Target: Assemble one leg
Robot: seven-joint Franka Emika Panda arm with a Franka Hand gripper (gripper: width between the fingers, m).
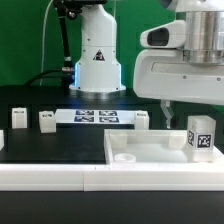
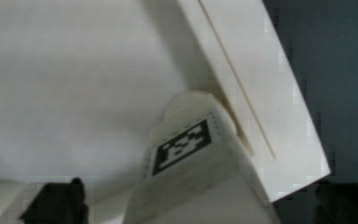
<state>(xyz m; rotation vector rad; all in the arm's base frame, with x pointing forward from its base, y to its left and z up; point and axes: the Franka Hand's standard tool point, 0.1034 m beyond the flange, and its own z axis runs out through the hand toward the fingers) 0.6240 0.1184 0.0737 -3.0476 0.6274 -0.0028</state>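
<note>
A leg (image 1: 200, 135), a small white block with a black-and-white tag facing the camera, stands upright at the right end of the large white panel (image 1: 140, 150). My gripper (image 1: 186, 110) hangs just above it. In the wrist view the leg (image 2: 208, 150) rises between my two dark fingertips (image 2: 60, 203), with a gap on each side. The gripper (image 2: 202, 208) is open and holds nothing. The panel (image 2: 87, 80) and its raised rim fill most of that view.
Three more white legs stand on the dark table: two at the exterior view's left (image 1: 18, 118) (image 1: 46, 120) and one behind the panel (image 1: 143, 120). The marker board (image 1: 98, 116) lies in the middle. The arm's base (image 1: 98, 60) stands behind it.
</note>
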